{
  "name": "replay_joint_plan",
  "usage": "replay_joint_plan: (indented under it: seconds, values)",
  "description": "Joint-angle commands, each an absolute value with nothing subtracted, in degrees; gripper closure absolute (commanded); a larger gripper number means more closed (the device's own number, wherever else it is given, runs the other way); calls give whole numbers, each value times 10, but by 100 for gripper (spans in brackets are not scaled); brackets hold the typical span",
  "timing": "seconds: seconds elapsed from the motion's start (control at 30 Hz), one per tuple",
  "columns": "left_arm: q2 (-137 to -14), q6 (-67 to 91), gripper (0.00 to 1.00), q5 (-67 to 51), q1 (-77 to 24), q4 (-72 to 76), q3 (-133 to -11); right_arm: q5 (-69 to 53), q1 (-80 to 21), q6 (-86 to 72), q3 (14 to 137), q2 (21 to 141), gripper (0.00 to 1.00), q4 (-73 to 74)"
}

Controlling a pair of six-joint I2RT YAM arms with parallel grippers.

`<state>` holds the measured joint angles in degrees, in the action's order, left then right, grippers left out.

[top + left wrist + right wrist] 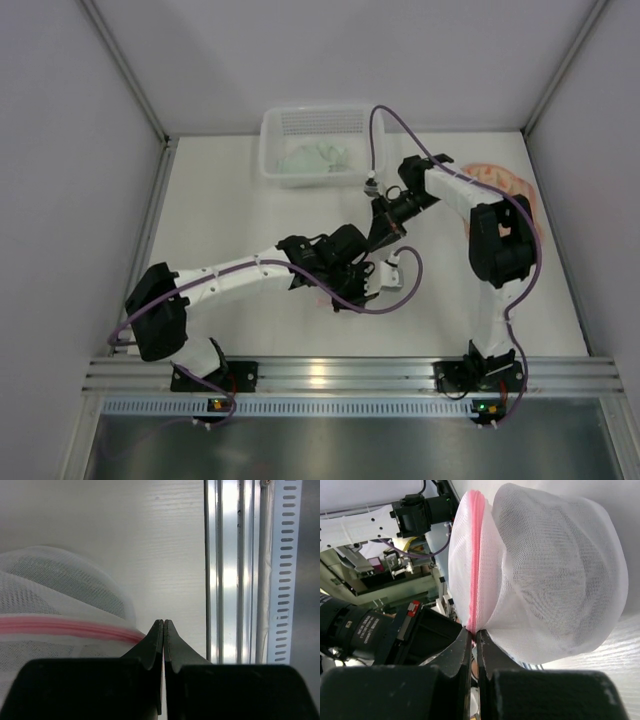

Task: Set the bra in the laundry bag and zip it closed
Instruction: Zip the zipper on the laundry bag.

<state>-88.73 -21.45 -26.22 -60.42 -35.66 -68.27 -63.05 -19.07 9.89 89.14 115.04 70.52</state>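
The laundry bag [545, 580], a domed pouch of fine white mesh edged by a pink zip band [475, 555], is found mid-table between the two arms. The band is pinched by the fully closed right gripper [474, 640] and, elsewhere, by the closed left gripper [163, 630]. The white, faintly grained table [150, 530] is bounded by a ribbed aluminium rail [235, 570]. Whether the bra is inside cannot be told.

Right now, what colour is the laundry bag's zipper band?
Pink zipper band, clearest in the right wrist view.
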Motion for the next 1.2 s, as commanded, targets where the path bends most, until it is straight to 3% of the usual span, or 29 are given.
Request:
replay_joint_plan:
  seconds: [0.0,0.07,0.13,0.17,0.23,0.4,0.6,0.8,0.9,0.93,1.0,1.03,1.13,1.17]
  values:
    - [-858,-214,100,-321,-613,-358,-662,-650,-183,55,938,1148,100,640]
    - [-859,-202,100,-311,-613,-357,-665,-653,-183,38,944,1142,92,621]
    - [-864,-194,100,-299,-607,-355,-675,-650,-182,37,944,1128,69,621]
    - [-867,-184,100,-297,-604,-354,-688,-646,-178,37,941,1122,52,624]
    - [-878,-173,100,-292,-591,-347,-702,-632,-171,47,928,1098,37,638]
    - [-898,-149,100,-280,-570,-326,-738,-592,-148,72,849,1026,27,651]
    - [-927,-150,100,-273,-557,-321,-788,-613,-174,65,744,977,29,621]
    - [-941,-161,100,-276,-555,-322,-811,-632,-202,59,748,1007,35,608]
    - [-942,-162,100,-277,-555,-321,-812,-639,-209,59,757,1026,46,609]
    - [-941,-161,100,-278,-555,-321,-810,-641,-210,59,759,1031,58,611]
    - [-938,-164,100,-280,-555,-321,-805,-643,-210,60,768,1041,70,613]
    - [-935,-168,100,-283,-554,-322,-802,-642,-210,62,772,1042,83,615]
    - [-926,-179,100,-292,-555,-323,-788,-641,-208,70,794,1053,100,630]
    - [-920,-184,100,-294,-555,-323,-776,-642,-207,73,800,1058,100,635]
